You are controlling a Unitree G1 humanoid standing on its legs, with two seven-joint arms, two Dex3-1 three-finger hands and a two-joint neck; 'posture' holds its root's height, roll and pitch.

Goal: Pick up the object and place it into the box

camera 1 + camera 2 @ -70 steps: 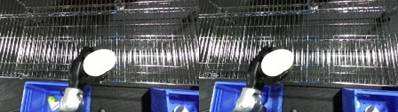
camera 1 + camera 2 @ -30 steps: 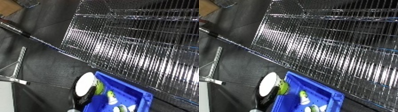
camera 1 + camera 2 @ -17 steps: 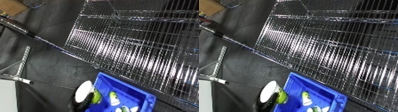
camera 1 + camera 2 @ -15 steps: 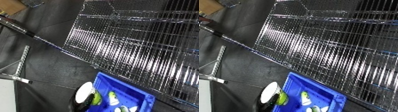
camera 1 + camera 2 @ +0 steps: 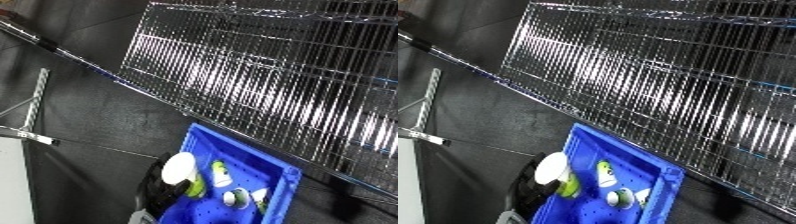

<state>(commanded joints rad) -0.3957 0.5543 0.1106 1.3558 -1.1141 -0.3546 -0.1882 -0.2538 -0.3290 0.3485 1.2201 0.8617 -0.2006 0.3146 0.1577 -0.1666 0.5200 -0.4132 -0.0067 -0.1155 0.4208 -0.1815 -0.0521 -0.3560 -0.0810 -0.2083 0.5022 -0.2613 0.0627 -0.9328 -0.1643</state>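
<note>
A round object with a white face (image 5: 179, 168) and a yellow-green side hangs at the left rim of the blue bin (image 5: 242, 150), partly over its inside. My left hand (image 5: 157, 189), black, is shut on it from below and from the left. The silver forearm shows only at the bottom edge. Inside the bin lie a yellow-green item (image 5: 604, 174) and some small white items (image 5: 620, 198). My right hand shows in neither view.
A large wire shelf rack (image 5: 266, 75) fills the upper right, right behind the bin. A long metal pole (image 5: 53, 47) crosses the dark floor at the upper left. A metal bar (image 5: 31, 107) and a white surface lie at the left edge.
The camera has turned and tilted. The object, held up in front of the rack earlier, has come down to the bin's left rim and has stayed there over the last second.
</note>
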